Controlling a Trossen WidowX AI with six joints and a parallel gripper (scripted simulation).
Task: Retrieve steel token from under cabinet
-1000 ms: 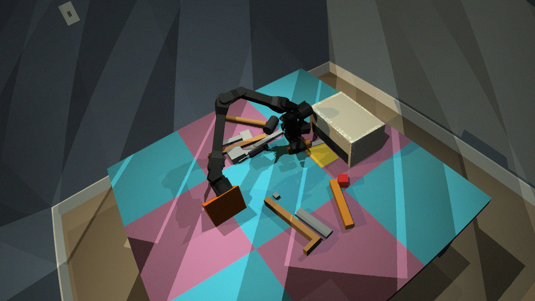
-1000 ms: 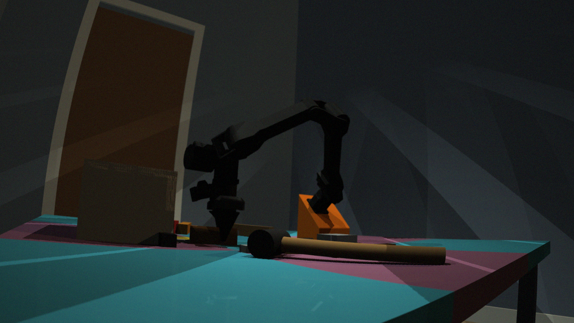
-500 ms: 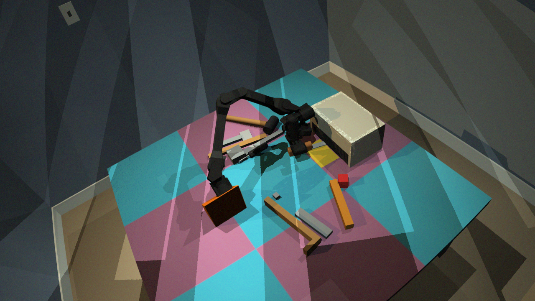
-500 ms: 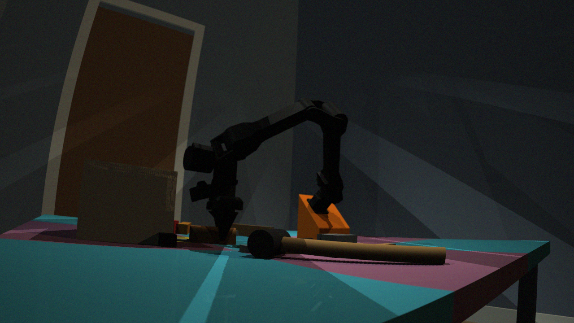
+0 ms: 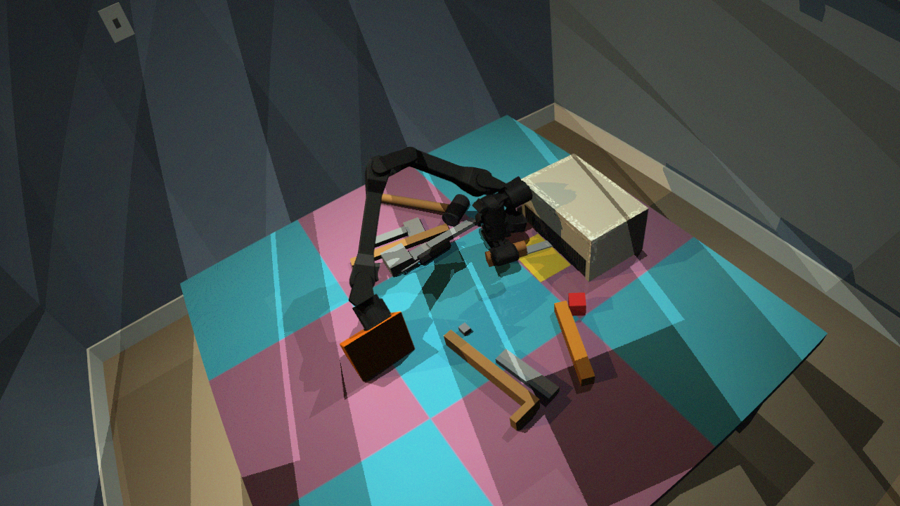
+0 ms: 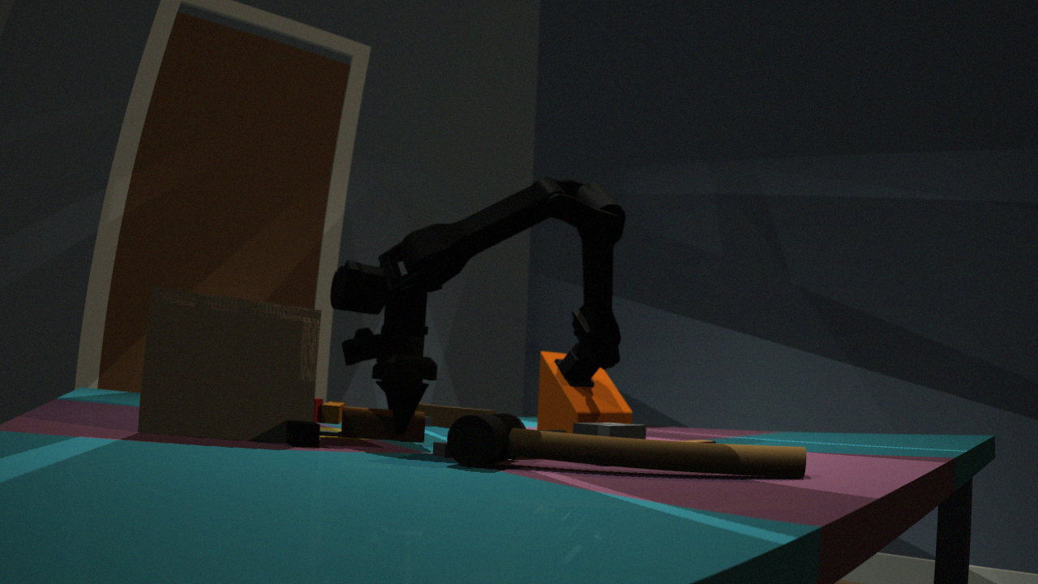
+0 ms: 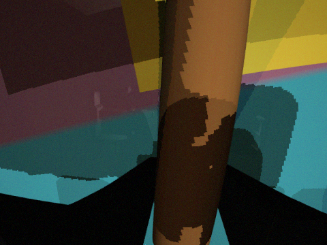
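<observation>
My gripper (image 5: 504,254) (image 6: 401,432) (image 7: 184,167) points down, shut on the round wooden handle (image 5: 490,258) (image 6: 362,422) (image 7: 211,51) of a tool, low over the table. The tool's flat grey blade (image 5: 538,248) points to the cabinet (image 5: 588,195) (image 6: 225,370), its tip by the front bottom edge; whether it reaches under cannot be told. The yellow marked area (image 5: 545,269) (image 7: 289,58) lies in front of the cabinet, partly under the tool. The dark vent slots (image 5: 571,253) run along the cabinet's bottom. The steel token is not visible in any view.
A mallet (image 5: 412,203) (image 6: 653,450) and several grey and wooden tools lie left of the gripper in the top view. A red cube (image 5: 576,303), an orange bar (image 5: 574,343), an L-shaped stick (image 5: 487,367), a grey bar (image 5: 527,375) and a small grey cube (image 5: 465,329) lie nearer that camera.
</observation>
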